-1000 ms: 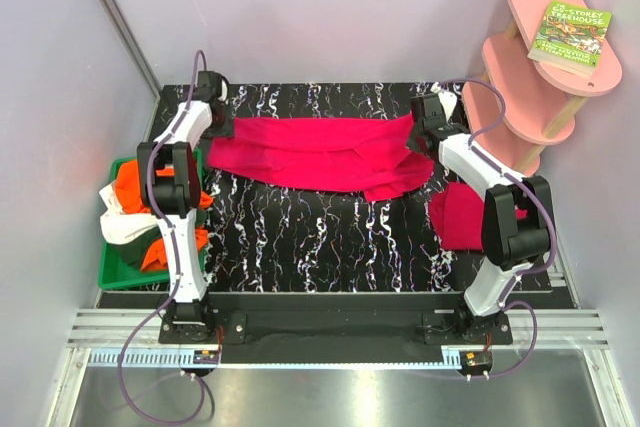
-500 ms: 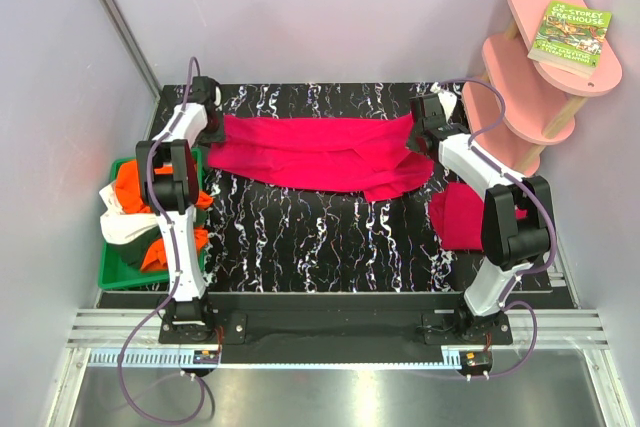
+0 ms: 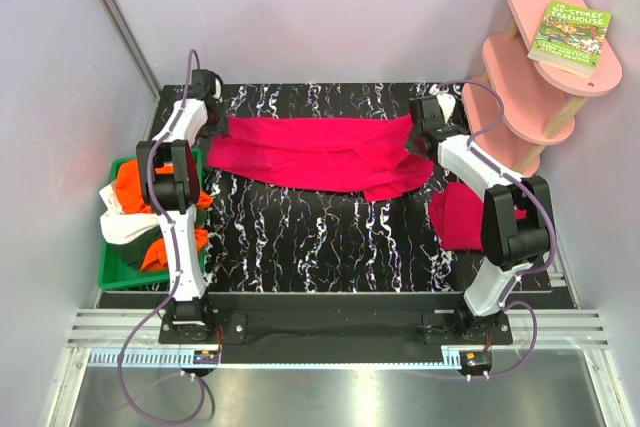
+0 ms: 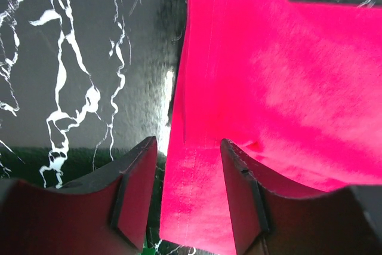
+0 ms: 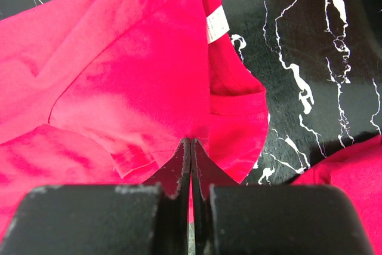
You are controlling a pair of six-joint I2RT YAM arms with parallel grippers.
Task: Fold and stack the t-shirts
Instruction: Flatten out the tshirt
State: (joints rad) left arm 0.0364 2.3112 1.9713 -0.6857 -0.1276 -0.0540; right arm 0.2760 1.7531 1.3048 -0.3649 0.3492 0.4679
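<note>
A crimson-pink t-shirt lies spread sideways across the far half of the black marbled table. My left gripper is at its left end. In the left wrist view this gripper is open, and the shirt's hemmed edge lies flat below and between the two fingers. My right gripper is at the shirt's right end, shut on a fold of the cloth near the collar tag. A second crimson-pink t-shirt lies bunched at the right edge.
A green tray off the table's left side holds crumpled orange and white shirts. A pink tiered shelf with a book stands at the far right. Grey walls close in the back and sides.
My left gripper has shifted slightly left at the shirt's end. The right arm has not moved.
</note>
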